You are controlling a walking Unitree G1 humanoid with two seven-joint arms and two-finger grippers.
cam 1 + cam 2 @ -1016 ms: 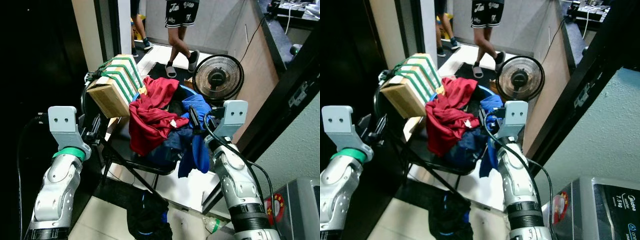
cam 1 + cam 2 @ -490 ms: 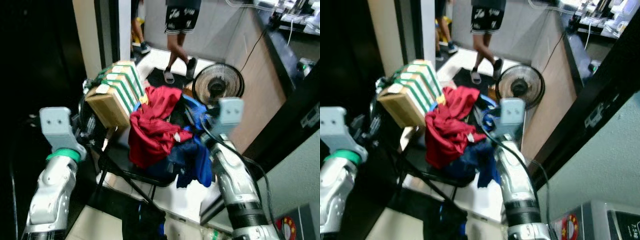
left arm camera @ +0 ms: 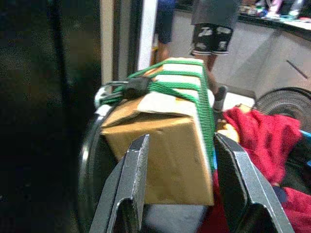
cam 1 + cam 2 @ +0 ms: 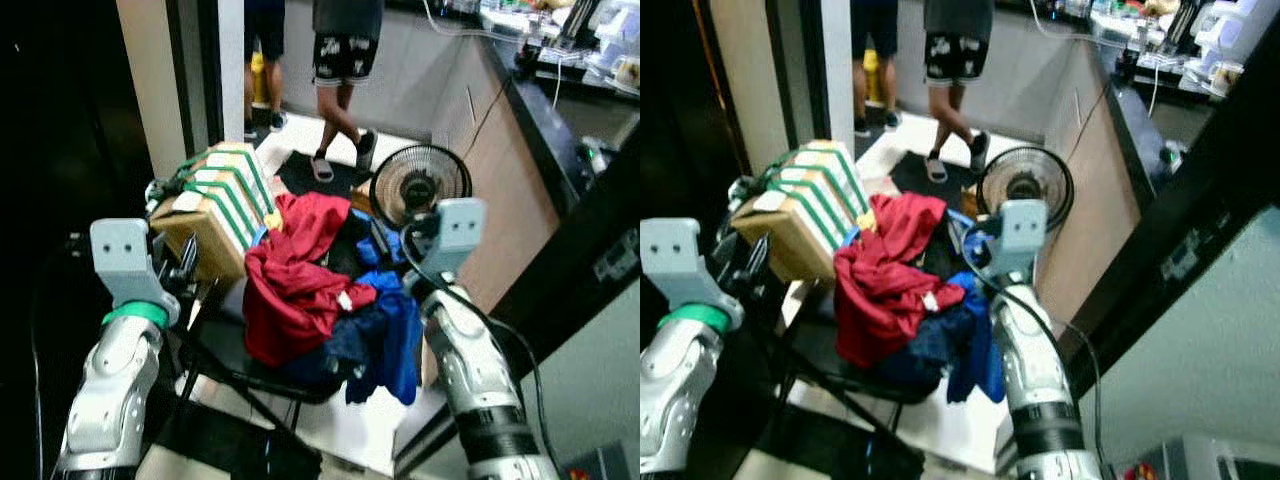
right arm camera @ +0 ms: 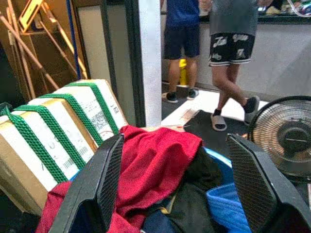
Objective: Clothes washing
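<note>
We take the folding chair (image 4: 262, 372) as our landmark. On its seat we see the pile of clothes (image 4: 330, 300): a red garment (image 4: 295, 285) lies on top and spills toward the front edge, with a dark blue garment (image 4: 390, 335) hanging off the side nearest the fan. A brighter blue rim (image 5: 228, 167) shows under the clothes, but we cannot tell what it belongs to.

Leaning against the chair's back, on the side away from the fan, we see a cardboard box (image 4: 215, 205) bound with green netting straps (image 3: 182, 90); it touches the red garment.

Our left gripper (image 3: 182, 189) is raised just in front of the box, its two fingers spread apart and framing the box's near end without touching it. Our right gripper (image 5: 180, 189) is raised beside the chair on the fan's side, fingers spread wide over the clothes and holding nothing.

Behind the chair a round floor fan (image 4: 420, 187) stands against a wooden wall panel (image 4: 495, 180). Further behind the chair, on a light floor, we see the legs of two people: one person in patterned black shorts (image 4: 338, 60) and sandals, another person in blue shorts (image 5: 181, 31) further back.
</note>
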